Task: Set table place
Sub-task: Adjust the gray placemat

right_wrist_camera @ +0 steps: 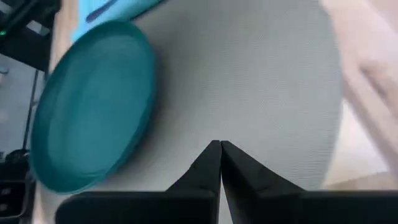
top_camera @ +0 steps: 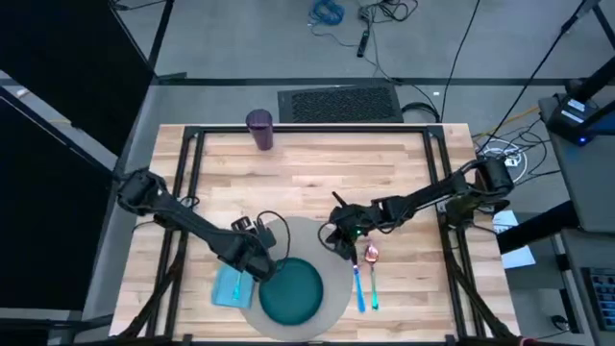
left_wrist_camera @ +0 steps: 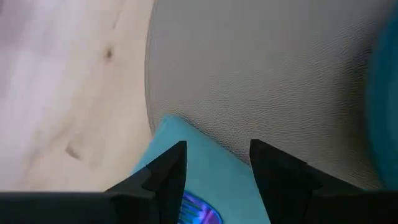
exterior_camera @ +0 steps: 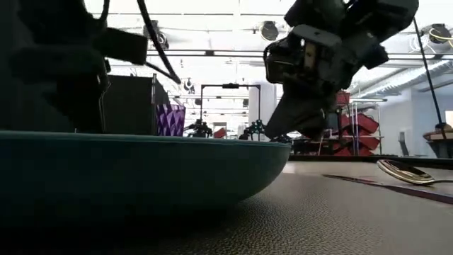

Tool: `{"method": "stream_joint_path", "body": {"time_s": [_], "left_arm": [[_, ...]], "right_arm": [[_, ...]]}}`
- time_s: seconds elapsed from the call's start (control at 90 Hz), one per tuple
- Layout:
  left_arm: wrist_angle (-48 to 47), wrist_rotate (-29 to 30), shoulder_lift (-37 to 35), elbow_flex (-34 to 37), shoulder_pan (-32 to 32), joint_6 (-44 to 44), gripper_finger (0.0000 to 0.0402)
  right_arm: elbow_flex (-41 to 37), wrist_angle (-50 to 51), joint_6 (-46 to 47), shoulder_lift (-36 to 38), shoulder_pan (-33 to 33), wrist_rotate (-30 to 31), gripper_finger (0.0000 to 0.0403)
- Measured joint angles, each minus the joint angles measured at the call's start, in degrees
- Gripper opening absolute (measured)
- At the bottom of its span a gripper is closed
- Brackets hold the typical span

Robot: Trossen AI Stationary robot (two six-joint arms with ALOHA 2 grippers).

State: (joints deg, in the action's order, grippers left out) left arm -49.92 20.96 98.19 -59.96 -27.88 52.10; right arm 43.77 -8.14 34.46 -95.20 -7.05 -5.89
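Observation:
On the pale wood table [top_camera: 317, 173] lies the round grey mat [top_camera: 317, 240] with the teal plate [top_camera: 291, 291] on it. A light blue napkin [top_camera: 231, 286] lies left of the plate, with a blue fork [left_wrist_camera: 200, 213] on it. Right of the plate lie the blue knife [top_camera: 359, 288] and the pink-bowled spoon [top_camera: 372, 258]. The purple cup [top_camera: 259, 128] stands at the far edge. My left gripper [left_wrist_camera: 214, 158] hovers open over the napkin's far corner [left_wrist_camera: 177, 127]. My right gripper [right_wrist_camera: 220, 149] is shut above the mat's far right part, near the spoon.
Black frame rails [top_camera: 192, 173] run along the tabletop's left, right and far sides. Bare wood lies between the cup and the mat. In the low view the plate's rim [exterior_camera: 141, 152] fills the foreground and the spoon [exterior_camera: 405, 171] lies at the right.

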Motion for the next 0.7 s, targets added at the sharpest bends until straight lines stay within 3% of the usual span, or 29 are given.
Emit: {"method": "stream_joint_path", "body": {"time_s": [0.7], "left_arm": [[3.1, -2.4, 0.0, 2.3, 0.5, 0.1, 0.0162]], "right_arm": [[0.0, -3.1, -0.5, -7.1, 2.7, 0.0, 0.0000]]}}
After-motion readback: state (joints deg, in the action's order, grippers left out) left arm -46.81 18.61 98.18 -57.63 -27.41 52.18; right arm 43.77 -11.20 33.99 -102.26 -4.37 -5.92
